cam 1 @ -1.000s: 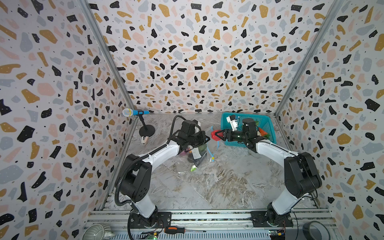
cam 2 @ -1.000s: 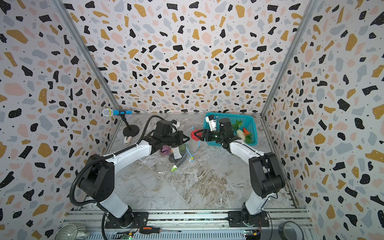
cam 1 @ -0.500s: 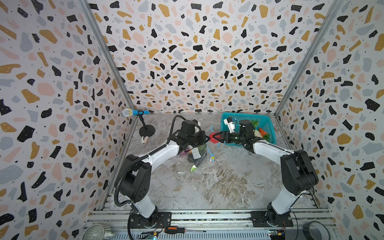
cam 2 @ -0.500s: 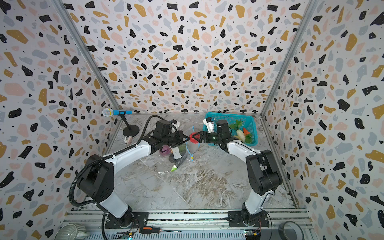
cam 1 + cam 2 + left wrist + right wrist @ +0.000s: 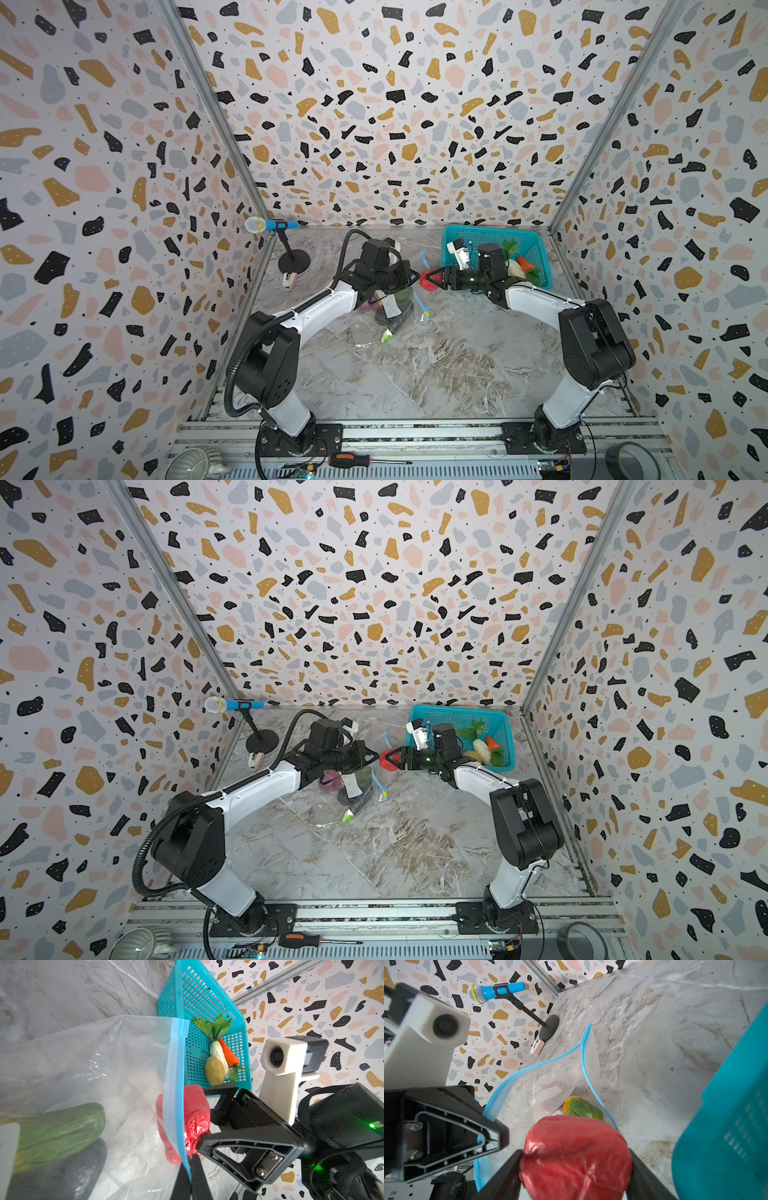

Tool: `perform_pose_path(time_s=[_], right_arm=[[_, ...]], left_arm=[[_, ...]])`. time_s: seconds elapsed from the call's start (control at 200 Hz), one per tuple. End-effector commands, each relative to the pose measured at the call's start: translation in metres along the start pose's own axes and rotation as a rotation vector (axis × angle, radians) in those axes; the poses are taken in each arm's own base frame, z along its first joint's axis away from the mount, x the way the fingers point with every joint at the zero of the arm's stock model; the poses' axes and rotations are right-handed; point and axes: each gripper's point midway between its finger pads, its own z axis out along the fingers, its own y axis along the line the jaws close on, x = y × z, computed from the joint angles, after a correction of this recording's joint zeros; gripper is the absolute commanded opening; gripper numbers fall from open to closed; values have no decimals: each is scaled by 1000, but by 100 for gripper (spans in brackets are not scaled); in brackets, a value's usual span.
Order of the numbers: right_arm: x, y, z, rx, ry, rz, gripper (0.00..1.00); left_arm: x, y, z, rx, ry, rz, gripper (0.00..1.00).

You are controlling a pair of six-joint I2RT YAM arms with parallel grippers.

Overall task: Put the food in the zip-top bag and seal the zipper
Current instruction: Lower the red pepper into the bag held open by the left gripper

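1. At the far left corner of the desk (image 5: 436, 365): toy microphone (image 5: 266, 225) on a black stand, small pinkish gadget (image 5: 289, 279) lying against its base.
2. Right of that, toward the far edge: left gripper (image 5: 410, 276), clenched on the zipper (image 5: 175, 1084), holding one lip of the mouth lifted.
3. Beneath it, slumped on the desk: zip-top bag (image 5: 83, 1053), mouth gaping, both blue lips parted in the right wrist view. Yellow slider (image 5: 385, 794) at the strip's low end.
4. Inside the bag: purple onion (image 5: 330, 778), green piece (image 5: 60, 1124), dark aubergine (image 5: 62, 1172). White label (image 5: 390, 307) over them.
5. At the mouth: red pepper (image 5: 577, 1151), grasped in the right gripper (image 5: 435, 278), just beside the left gripper's tip. Lifted lip crossing in front of it in the left wrist view; impossible to tell whether past the rim.
6. At the far right corner, close behind the right wrist: teal basket (image 5: 536, 249), holding leafy greens (image 5: 214, 1026), white cabbage-like piece (image 5: 216, 1051), carrot (image 5: 228, 1052), yellow piece (image 5: 215, 1072).
7. Off the desk, along the front rail: bowl (image 5: 195, 463), screwdriver (image 5: 353, 460), tape roll (image 5: 631, 461).
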Motion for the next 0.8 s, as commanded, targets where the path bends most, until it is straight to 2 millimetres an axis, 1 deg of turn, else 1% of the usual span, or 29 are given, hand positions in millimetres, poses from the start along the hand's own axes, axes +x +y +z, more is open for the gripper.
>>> perform_pose_path(time_s=[0.0, 0.37, 0.536, 0.796], right_arm=[[1, 4, 3, -13, 9, -21, 61], [5, -1, 8, 4, 33, -20, 63], [5, -2, 11, 7, 44, -21, 66], [6, -4, 14, 21, 54, -26, 70]], left_arm=[[-7, -24, -8, 46, -28, 40, 0], [-9, -31, -9, 57, -30, 47, 0], [-8, -28, -8, 53, -27, 40, 0], [-10, -30, -7, 57, -28, 42, 0]])
